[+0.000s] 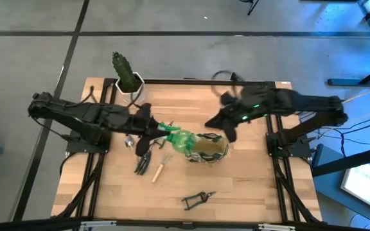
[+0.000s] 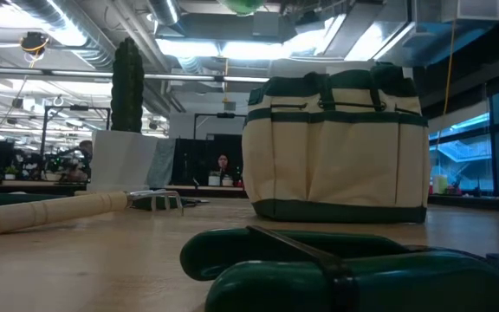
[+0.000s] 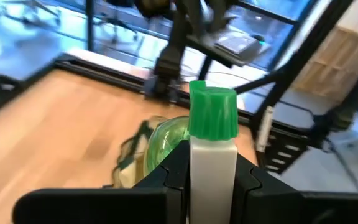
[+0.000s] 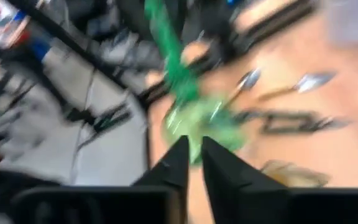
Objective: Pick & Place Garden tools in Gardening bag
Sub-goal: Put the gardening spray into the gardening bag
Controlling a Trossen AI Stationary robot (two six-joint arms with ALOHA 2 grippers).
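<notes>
Over the middle of the counter [image 1: 236, 186] I see the green spray bottle [image 1: 180, 140] lying level, its clear green body at the mouth of the gardening bag [image 1: 209, 148], its neck pinched in my left hand [image 1: 154, 128]. My right hand [image 1: 222, 119], fingers nearly pressed together on nothing, moves just behind the bag. Only the low view shows the bag's tan pockets; both the low and high views show the pruning shears [image 1: 198, 199] near the front edge.

Bright overhead light; right wrist view heavily motion-blurred, objects barely discernible.

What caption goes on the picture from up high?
Left claw carries the green spray bottle to the gardening bag; right claw moves near it.
</notes>
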